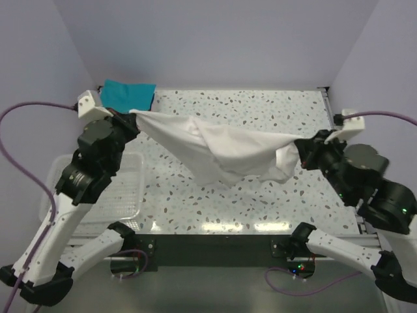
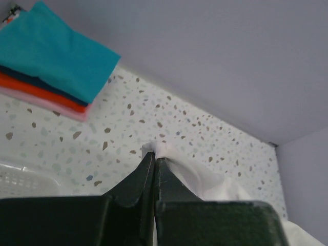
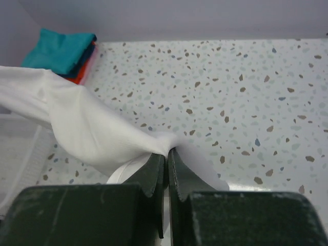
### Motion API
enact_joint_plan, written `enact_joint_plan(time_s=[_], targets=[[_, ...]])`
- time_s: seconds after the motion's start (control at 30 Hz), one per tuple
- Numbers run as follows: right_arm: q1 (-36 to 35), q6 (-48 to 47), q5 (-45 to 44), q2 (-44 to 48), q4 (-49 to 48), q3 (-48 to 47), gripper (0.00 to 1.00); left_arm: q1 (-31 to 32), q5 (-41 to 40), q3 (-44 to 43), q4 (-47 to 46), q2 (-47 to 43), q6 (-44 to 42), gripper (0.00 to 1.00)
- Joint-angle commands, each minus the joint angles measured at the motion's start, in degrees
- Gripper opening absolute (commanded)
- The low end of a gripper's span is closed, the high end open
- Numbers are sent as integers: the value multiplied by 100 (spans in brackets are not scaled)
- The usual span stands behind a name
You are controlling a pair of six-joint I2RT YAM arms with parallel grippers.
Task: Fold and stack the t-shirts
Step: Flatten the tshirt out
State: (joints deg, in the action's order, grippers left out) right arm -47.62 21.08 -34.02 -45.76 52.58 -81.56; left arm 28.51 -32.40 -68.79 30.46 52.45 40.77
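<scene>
White t-shirt [image 1: 221, 153] strung mid-air above speckled table [image 1: 260, 111], left gripper [image 1: 133, 117] and right gripper [image 1: 297, 149] each clamped on an end. Teal t-shirt [image 1: 128, 94] tops folded stack back-left; mesh basket [image 1: 127, 189] beside left arm.

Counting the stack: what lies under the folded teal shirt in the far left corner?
Under the teal shirt, edges of a dark navy layer, a red-orange layer and a pale pink layer beneath show; the rest is covered.
</scene>
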Motion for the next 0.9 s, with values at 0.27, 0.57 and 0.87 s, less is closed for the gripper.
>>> enact_joint_plan(time_s=[0.27, 0.57, 0.87], targets=[[-2, -95, -139, 577, 1149, -1556, 0, -21, -818, -1346, 346, -948, -193, 0], [-11, 536, -2071, -178, 1527, -872, 0, -21, -1260, -1391, 348, 588, -184, 0], [1539, -4, -939, -1628, -399, 982, 0, -30, -522, -645, -250, 2786, 1, 0]])
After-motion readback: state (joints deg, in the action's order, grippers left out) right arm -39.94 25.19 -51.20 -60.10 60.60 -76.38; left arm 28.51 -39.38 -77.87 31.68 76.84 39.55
